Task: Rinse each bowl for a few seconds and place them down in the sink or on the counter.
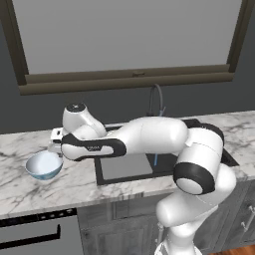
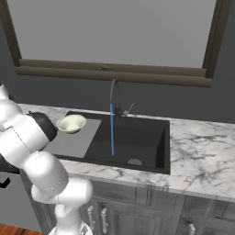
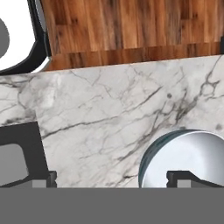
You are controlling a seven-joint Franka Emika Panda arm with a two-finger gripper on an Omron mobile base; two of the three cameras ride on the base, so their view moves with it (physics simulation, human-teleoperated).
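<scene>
Pincer, jaws wide apart, hangs over the blue bowl at left on the tabletop, apparently lining up a grasp; green bowl waits in the sink, water running.

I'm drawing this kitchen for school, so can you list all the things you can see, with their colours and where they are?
bowl with light blue outside: one, white inside, on the counter left of the sink.
yellow-green bowl: one, on the grey panel in the sink's left half.
sink: one, black, set into the counter.
faucet: one, thin, dark, arched, behind the sink, a blue stream of water falling from it.
counter: one, white marble with grey veins.
window: one, brown frame, above the sink.
robot arm: one, white, reaching left.
claw: one, dark, open, over the blue bowl.
</scene>
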